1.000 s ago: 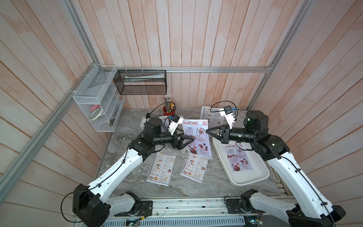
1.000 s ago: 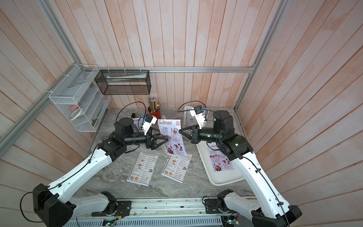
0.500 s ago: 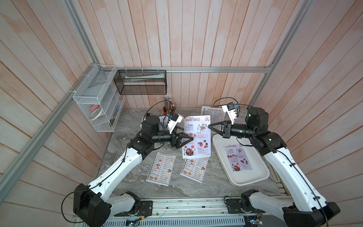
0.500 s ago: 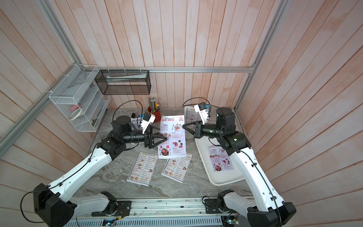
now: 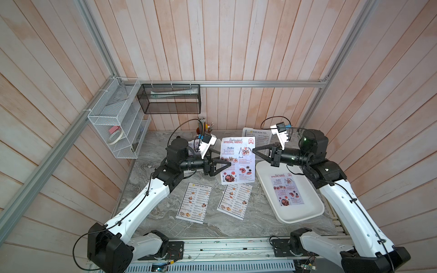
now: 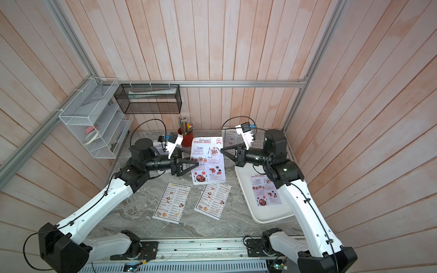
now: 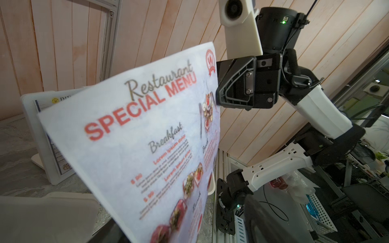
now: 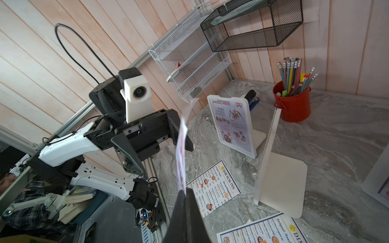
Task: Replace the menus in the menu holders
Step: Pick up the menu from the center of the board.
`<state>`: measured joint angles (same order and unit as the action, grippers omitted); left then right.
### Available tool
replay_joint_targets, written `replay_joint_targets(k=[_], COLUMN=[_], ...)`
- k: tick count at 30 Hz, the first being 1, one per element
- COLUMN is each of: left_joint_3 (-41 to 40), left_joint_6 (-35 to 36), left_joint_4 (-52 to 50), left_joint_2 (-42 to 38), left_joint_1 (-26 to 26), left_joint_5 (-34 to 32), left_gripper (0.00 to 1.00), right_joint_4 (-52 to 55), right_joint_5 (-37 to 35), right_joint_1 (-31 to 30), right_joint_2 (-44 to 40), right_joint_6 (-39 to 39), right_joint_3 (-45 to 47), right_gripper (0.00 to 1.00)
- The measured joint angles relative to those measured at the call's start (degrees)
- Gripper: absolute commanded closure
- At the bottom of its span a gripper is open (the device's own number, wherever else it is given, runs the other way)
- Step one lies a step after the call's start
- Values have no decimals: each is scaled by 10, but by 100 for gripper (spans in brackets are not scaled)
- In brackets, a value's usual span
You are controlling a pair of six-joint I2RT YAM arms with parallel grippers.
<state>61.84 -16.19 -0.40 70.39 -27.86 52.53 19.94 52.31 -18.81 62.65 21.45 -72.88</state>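
Legibly, a "SPECIAL MENU" sheet [image 5: 238, 160].

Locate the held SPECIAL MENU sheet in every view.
Top views: the sheet hangs upright just below the picture's centre, in both top views.
Left wrist: the sheet fills the near view, with its printed face showing, blurred.
Right wrist: the sheet shows edge-on as a thin strip.
Landmark: the right gripper, shut on the sheet's edge, appears in all four.
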Motion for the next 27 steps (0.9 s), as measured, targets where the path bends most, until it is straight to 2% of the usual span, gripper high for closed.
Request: replay_joint_targets(k=[16, 27], left_joint_3=[-5, 5], left_joint_6=[-16, -13], left_joint_4=[30, 40], left_joint_2=[23, 34], left_joint_1=[3, 26], left_joint_5=[17, 48], left_gripper=[15, 16], right_joint_4=[-78, -87], right_joint_5=[63, 72], right_joint_1=[-16, -18], right_joint_2=[-14, -5], right_joint_6=[47, 61], right_joint_3=[1, 1], right_gripper=[100, 100])
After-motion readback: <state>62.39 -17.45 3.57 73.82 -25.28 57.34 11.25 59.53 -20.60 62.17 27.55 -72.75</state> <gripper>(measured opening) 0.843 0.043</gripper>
